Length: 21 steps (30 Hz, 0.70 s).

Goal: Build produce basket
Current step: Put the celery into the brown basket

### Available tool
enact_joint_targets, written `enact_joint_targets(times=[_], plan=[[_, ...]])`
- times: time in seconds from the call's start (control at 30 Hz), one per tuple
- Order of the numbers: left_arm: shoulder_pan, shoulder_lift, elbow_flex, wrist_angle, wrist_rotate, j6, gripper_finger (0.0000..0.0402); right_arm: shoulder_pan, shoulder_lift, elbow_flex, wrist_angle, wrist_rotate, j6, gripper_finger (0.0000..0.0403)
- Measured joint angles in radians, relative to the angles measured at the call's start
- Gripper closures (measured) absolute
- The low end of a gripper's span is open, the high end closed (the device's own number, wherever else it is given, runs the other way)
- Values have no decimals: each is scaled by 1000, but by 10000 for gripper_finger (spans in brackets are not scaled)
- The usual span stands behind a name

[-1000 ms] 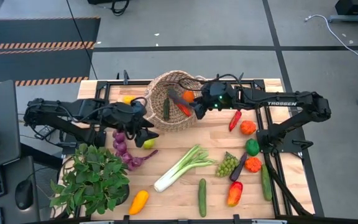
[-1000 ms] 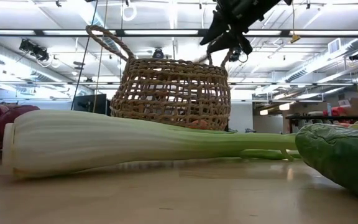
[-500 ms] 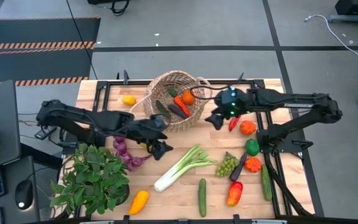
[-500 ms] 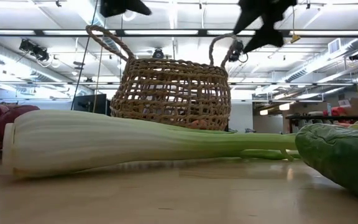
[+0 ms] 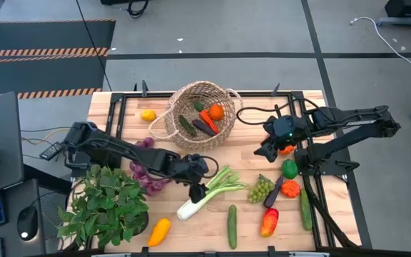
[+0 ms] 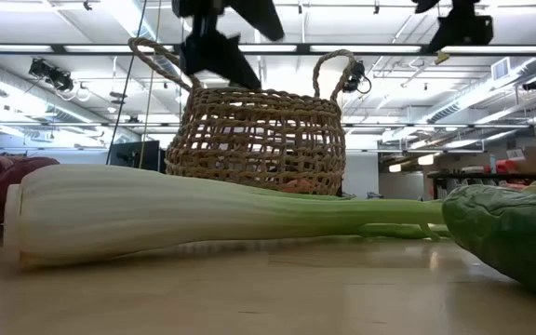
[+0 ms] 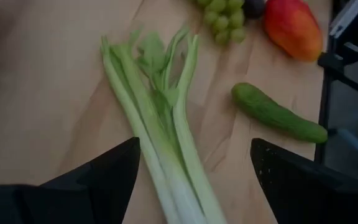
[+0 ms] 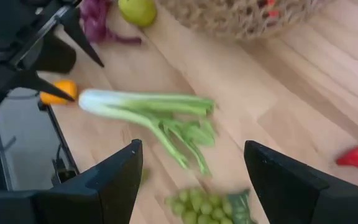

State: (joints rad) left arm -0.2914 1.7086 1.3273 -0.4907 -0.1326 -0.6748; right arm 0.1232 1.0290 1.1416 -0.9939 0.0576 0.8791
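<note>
The tan straw basket (image 5: 200, 114) stands at the table's far middle with a cucumber, an orange and a red piece inside. The leek (image 5: 209, 191) lies flat on the wood near the table's middle. My left gripper (image 7: 194, 146) hangs open just above the leek's white stalk (image 5: 195, 190), a finger to either side, touching nothing. My right gripper (image 5: 265, 152) is open and has nothing in it, to the right of the basket, beside an orange pepper (image 5: 285, 148). Its wrist view looks down on the leek (image 8: 148, 109) and the grapes (image 8: 207, 208).
More produce lies loose: grapes (image 5: 260, 188), a green pepper (image 5: 290, 169), two cucumbers (image 5: 232, 226) (image 5: 305, 209), a red-yellow pepper (image 5: 269, 222), a yellow squash (image 5: 159, 231), a lemon (image 5: 148, 115), purple string (image 5: 145, 175). A potted plant (image 5: 105, 207) fills the near left corner.
My left gripper has swung from beside the basket toward the table's near right and come down over the leek. My right gripper has drawn back from above the basket toward the table's right edge and tipped downward. The basket and the leek have stayed put.
</note>
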Motion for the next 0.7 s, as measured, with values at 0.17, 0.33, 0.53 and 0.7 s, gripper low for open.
enact_joint_targets(times=[0.17,0.33,0.53,0.7], plan=[[-6,73,0,-20,6,-50,87,40,-1,0,-3,-16,-11,119],[-3,148,0,-31,53,-116,86,95,0,0,-4,-9,-50,119],[2,214,0,-17,69,-196,86,125,0,0,-33,1,-143,119],[7,240,-1,13,114,-231,86,134,0,0,-81,2,-134,119]])
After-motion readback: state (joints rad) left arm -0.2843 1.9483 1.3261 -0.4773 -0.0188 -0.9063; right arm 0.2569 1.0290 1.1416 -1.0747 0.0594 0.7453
